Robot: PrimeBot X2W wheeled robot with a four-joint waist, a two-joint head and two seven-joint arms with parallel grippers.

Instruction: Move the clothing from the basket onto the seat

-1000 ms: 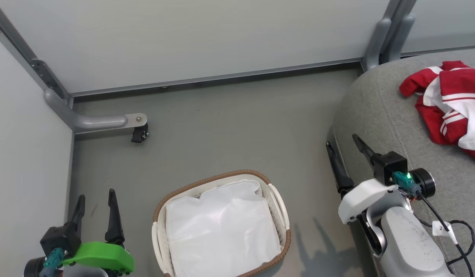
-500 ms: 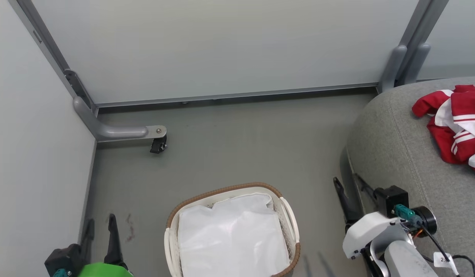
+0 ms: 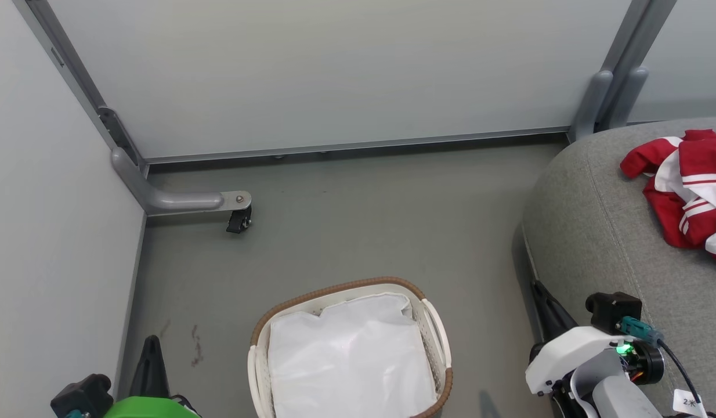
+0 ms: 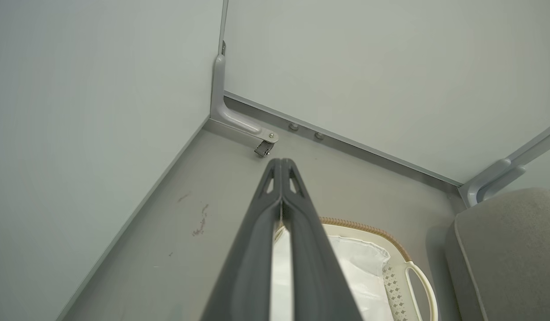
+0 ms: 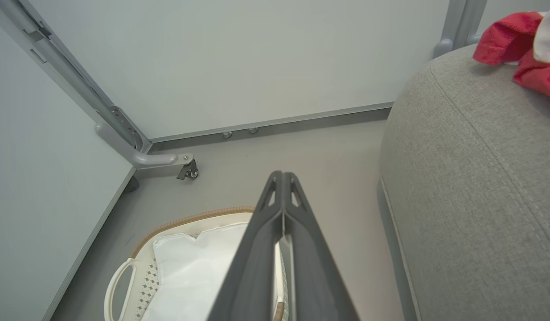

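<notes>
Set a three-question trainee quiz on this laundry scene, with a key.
1. True or false: the red and white clothing lies inside the basket.
2. What shows inside the basket? A: a white fabric liner. B: a folded towel. C: a pair of shoes.
3. In a few words, how do the left gripper and the right gripper stand?

Key
1. False: it lies on the grey seat.
2. A.
3. Both shut, fingers pressed together, holding nothing.
</notes>
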